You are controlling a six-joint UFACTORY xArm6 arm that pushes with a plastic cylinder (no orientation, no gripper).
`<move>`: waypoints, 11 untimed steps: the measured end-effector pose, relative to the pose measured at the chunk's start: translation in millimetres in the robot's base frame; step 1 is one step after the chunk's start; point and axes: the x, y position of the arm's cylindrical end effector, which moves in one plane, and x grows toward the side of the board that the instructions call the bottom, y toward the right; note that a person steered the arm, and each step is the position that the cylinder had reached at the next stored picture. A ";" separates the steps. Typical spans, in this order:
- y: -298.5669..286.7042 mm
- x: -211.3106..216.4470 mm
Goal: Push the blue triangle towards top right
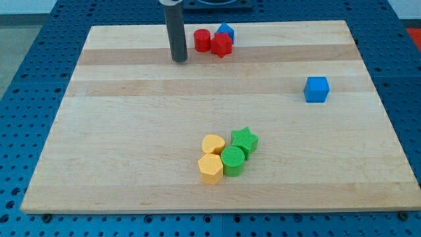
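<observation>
Since my tip (179,59) sits on the desk (131,131) just left of the red cylinder (202,40), the blue triangle (225,30) near the view's top edge is shielded: the cylinder and the red star (222,45) stand between us, touching or nearly so. I have no fingers, only a bare rod holding nothing. Pushing straight right would likely shove all three together, or send the triangle off the top edge. Coming from below-left of it seems safer, though the star blocks that side.
</observation>
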 end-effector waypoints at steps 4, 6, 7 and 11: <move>107.8 129.7; 186.4 152.0; 224.1 151.5; 268.6 90.6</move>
